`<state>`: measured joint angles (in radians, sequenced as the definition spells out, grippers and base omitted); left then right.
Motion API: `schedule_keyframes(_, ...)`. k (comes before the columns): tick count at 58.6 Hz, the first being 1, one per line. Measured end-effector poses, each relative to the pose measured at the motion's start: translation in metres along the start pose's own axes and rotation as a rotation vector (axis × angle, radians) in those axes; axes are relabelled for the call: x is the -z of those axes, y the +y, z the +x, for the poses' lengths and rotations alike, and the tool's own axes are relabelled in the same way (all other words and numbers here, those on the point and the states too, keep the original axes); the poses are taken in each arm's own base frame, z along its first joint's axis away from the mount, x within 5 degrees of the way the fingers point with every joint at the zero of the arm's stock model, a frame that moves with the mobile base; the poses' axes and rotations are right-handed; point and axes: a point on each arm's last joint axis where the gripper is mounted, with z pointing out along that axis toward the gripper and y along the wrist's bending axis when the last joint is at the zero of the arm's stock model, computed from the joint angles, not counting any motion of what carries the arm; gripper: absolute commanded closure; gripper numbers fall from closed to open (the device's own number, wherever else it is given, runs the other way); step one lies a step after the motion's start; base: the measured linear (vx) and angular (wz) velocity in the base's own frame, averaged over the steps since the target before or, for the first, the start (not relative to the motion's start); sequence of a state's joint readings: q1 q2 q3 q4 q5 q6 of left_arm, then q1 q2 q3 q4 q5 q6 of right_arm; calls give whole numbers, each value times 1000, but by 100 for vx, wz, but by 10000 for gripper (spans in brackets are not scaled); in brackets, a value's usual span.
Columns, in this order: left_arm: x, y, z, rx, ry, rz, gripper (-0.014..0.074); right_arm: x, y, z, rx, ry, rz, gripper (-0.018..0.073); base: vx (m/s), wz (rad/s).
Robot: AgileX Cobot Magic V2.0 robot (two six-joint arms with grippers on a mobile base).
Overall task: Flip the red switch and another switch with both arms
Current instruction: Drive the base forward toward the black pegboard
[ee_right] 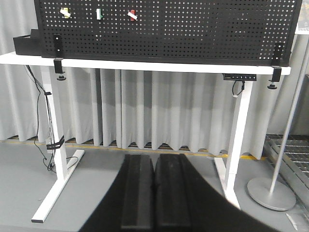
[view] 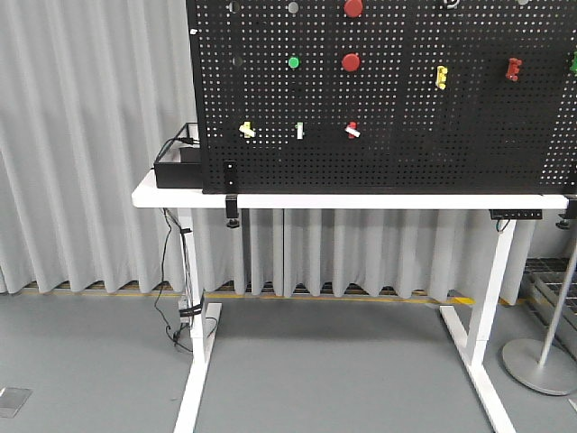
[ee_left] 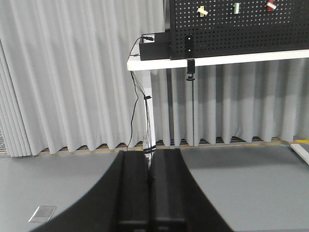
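The red switch [view: 352,131] with its white lever tip sits low on the black pegboard [view: 406,153]; it also shows in the wrist views as red switch [ee_left: 271,6] and red switch [ee_right: 132,15]. The pale yellow switch [view: 247,130] is at the left of the same row, seen again as yellow switch [ee_left: 202,10] and yellow switch [ee_right: 65,12]. My left gripper [ee_left: 149,157] is shut with nothing in it, low and far from the board. My right gripper [ee_right: 154,162] is also shut and empty, well short of the table. Neither arm appears in the front view.
A green-based toggle [view: 299,131] sits between the two switches. Round red buttons [view: 351,62] and a green button [view: 293,62] are higher up. The board stands on a white table [view: 180,197] beside a black box [view: 176,168]. A metal stand [view: 541,361] is at the floor right.
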<state>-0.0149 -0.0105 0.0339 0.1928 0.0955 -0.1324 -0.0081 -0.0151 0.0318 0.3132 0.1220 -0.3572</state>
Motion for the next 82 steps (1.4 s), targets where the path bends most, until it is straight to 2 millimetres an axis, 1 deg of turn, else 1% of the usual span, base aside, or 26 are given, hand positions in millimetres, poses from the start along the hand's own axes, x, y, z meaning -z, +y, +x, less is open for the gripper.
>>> schedule_keyframes(57,0,0,0,0,0,0,594,0,0,0,0,0,0,531,0,-1)
schedule_keyframes(82,0,0,0,0,0,0,594,0,0,0,0,0,0,531,13,-6)
